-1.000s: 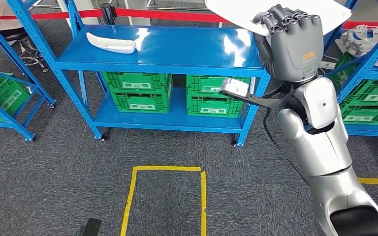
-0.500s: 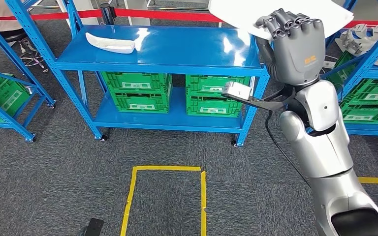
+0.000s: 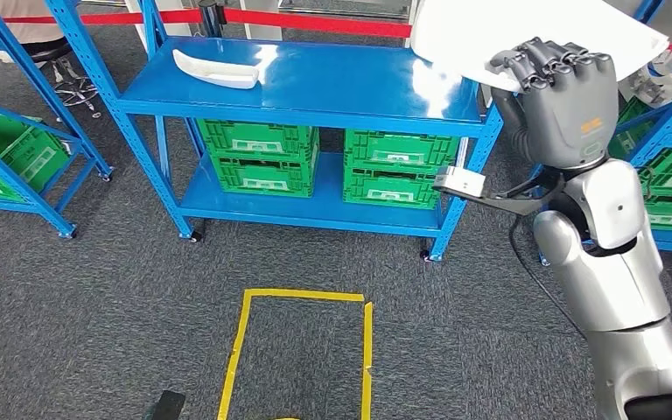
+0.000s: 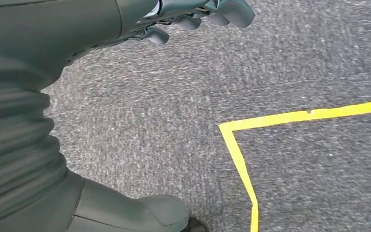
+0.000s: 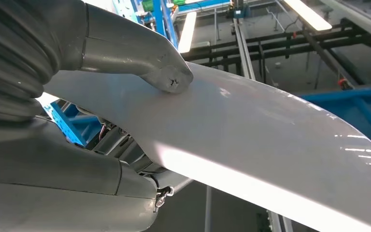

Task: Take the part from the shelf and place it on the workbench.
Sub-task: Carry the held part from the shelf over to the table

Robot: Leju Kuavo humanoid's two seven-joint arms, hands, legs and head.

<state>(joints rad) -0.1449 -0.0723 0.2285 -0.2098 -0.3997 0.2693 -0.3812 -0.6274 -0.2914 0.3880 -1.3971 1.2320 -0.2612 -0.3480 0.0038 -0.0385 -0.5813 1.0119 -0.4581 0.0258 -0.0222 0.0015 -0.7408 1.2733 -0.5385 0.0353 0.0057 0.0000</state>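
The right hand point(image 3: 569, 92) grips one edge of the large white part point(image 3: 525, 31), thumb on one face and fingers on the other, holding it raised above the right end of the blue counter point(image 3: 315, 83). The left hand point(image 4: 200, 14) hangs loosely curled, holding nothing. The panel looks stiff, light, glossy and likely slippery; an edge hold suits it. One smaller white part point(image 3: 216, 70) lies on the counter's left; four green crates point(image 3: 258, 157) sit beneath.

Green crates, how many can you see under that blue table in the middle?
4. They sit on the lower shelf of the blue rack, two stacked on the left and two stacked on the right. More could hide behind them.
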